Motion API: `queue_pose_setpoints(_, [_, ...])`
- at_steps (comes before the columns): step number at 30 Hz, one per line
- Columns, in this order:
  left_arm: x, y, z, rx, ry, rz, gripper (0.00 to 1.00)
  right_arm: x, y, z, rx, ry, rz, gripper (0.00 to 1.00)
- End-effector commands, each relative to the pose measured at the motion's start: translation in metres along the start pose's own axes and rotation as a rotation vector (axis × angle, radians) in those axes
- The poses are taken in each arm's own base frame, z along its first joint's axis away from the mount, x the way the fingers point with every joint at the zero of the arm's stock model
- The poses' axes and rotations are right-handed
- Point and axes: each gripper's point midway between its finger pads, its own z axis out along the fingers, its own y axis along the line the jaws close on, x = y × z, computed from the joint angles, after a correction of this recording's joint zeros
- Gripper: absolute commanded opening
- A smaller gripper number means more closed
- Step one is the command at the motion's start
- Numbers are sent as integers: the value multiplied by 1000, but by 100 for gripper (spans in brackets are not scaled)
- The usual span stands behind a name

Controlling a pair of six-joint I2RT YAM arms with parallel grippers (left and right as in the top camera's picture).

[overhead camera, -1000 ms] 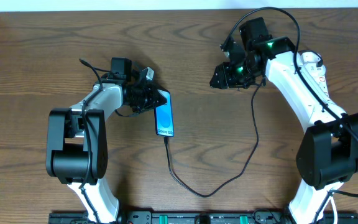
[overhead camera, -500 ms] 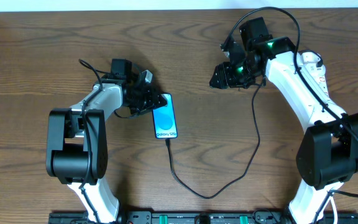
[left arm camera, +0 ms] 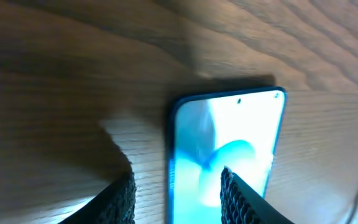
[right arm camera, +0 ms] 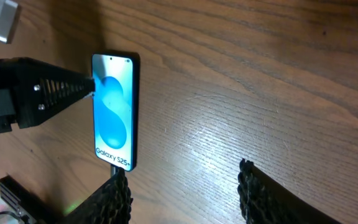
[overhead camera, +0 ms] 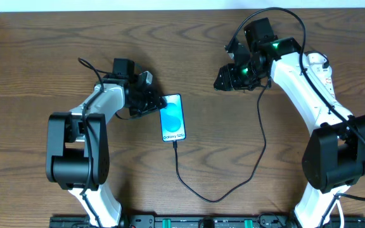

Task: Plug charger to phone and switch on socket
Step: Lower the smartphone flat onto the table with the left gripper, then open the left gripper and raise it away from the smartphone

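Left arm (overhead camera: 100,101), right arm (overhead camera: 300,76): white link shells, black joint housings, bulky black shoulders. Thin black cables looped off wrists. Green light (overhead camera: 275,45) glowed at right wrist. Jaws wore black ribbed pads (left arm camera: 122,198).

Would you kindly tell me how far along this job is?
Done: the charger appears plugged into the phone at its text end. In hand: nothing; the left gripper stands open by the phone's edge, the right gripper open and empty. Left: switching on the socket, mostly hidden under the right arm; its switch cannot be read.
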Motion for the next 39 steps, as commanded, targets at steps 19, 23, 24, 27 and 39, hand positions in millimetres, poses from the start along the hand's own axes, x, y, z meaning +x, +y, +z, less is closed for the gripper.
queue_pose_setpoints(19, [-28, 19, -153, -190, -242, -92, 95, -10, 5, -31, 0, -73, -58, 53])
queue_pose_setpoints(23, [-28, 15, -172, -184, -294, -85, 95, -15, 6, -50, 1, -123, -64, 53])
queue_pose_setpoints(24, [-28, 14, -173, -183, -298, -83, 95, -16, 6, -54, 2, -134, -65, 53])
queue_pose_setpoints(27, [-28, 14, -172, -183, -296, -84, 96, -17, 7, -64, 7, -157, -68, 53])
queue_pose_setpoints(39, [-28, 14, -172, -184, -295, -84, 96, -22, -3, -103, 34, -246, -53, 53])
